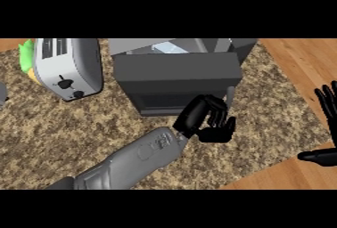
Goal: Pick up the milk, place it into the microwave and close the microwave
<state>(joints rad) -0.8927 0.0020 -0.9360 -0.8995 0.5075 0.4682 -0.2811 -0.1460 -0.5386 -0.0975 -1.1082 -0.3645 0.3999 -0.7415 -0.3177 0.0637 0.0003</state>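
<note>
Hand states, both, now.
Left hand: fingers curled, holding nothing visible, in front of the microwave.
Right hand: open, resting at right edge.

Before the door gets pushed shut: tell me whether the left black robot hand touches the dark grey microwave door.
Cannot tell. In the head view, the left robot hand overlaps the front edge of the dark grey microwave door, but the steep angle shows neither contact nor gap plainly.

Dark grey microwave (176, 80) stands just beyond the left hand (209, 119); its door looks open; milk hidden.

toaster (66, 67) left of microwave (176, 82) | left hand (209, 120) before microwave
</note>
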